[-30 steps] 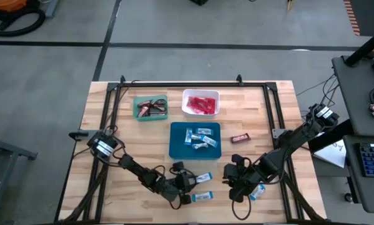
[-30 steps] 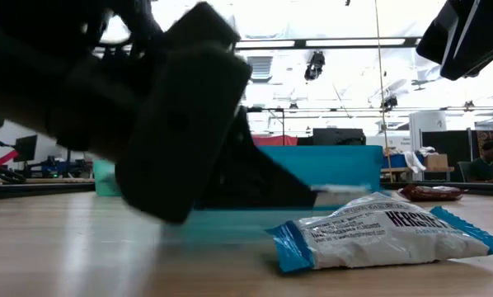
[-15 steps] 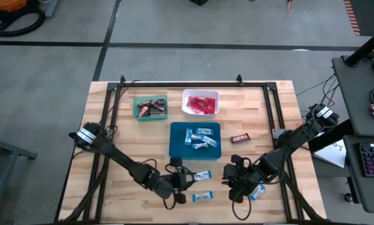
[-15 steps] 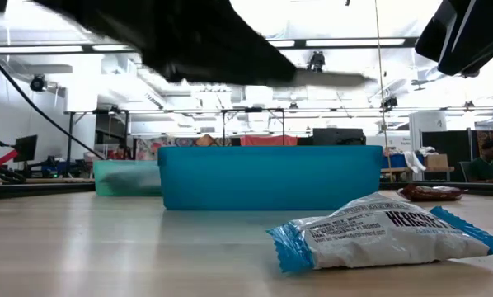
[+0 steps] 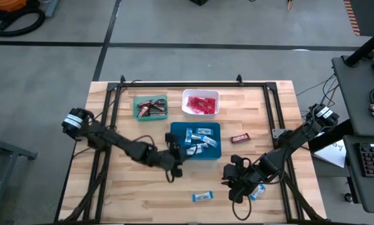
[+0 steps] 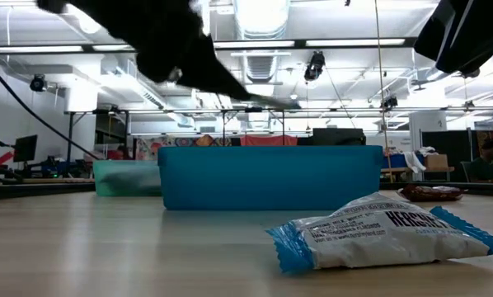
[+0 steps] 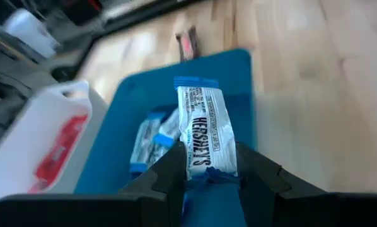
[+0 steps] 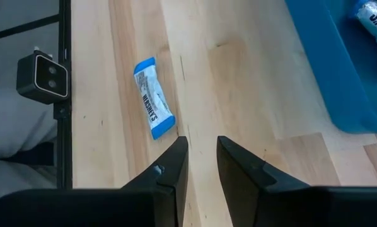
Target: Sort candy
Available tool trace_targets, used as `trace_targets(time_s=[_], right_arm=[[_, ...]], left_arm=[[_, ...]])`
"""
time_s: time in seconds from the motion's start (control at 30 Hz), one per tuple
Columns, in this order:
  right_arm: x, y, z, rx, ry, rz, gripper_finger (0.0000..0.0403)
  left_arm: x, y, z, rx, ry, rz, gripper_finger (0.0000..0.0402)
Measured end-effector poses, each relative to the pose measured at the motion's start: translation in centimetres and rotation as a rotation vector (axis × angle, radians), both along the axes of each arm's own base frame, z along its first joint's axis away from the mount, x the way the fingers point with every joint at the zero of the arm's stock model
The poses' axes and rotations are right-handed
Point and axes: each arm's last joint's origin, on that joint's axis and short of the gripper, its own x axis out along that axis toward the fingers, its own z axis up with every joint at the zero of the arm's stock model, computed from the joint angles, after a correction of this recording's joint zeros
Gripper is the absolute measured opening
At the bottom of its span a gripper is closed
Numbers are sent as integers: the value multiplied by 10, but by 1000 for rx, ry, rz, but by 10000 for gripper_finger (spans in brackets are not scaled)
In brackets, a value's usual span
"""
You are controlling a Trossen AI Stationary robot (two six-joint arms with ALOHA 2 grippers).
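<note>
Over the near-left corner of the blue tray [image 5: 213,152], the left arm reaches in from the worktop's left edge, stretched low and long, with the left gripper [image 7: 207,165] raised above the worktop [image 5: 118,194]. Its fingers [image 7: 166,175] are clamped on one end of a blue-and-white bar [image 7: 202,135], which juts forward from between them over the tray, above other blue-and-white bars [image 5: 199,137] lying inside. At the worktop's near right, the right arm bends down from the right edge, and the right gripper [image 8: 201,165] hovers low over bare wood with its fingers [image 8: 169,170] a narrow gap apart, holding nothing. A loose bar [image 5: 201,197] lies on the wood just ahead of that gripper in the wrist view, apart from the fingers. Another bar [image 5: 257,193] lies beside the right gripper, and a dark brown bar [image 5: 239,137] rests right of the tray.
</note>
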Motion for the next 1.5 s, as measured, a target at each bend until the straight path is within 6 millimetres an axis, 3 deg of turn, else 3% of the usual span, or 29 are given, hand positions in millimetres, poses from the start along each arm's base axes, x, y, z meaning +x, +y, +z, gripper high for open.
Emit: trace_targets(time_s=[0.17, 0.27, 0.53, 0.8, 0.97, 1.33, 1.5], right_arm=[[0, 0, 0, 1, -2, 0, 72], [0, 0, 0, 2, -3, -1, 70], [1, -1, 0, 24, 1, -36, 85], [5, -19, 3, 8, 41, -101, 102], [1, -26, 15, -29, 98, -112, 100], [2, -25, 42, 38, 94, -107, 82], [-4, -29, 55, 28, 179, -153, 76]], left_arm=[[6, 36, -13, -66, 55, 33, 94], [9, 47, -14, -72, 57, 68, 104], [8, 56, -15, -46, 96, 77, 153], [5, 56, -14, -40, 122, 76, 190], [0, 57, 2, -59, 81, 59, 192], [-29, 60, 65, -74, -91, 24, 192], [-44, 50, 88, -96, -150, -125, 191]])
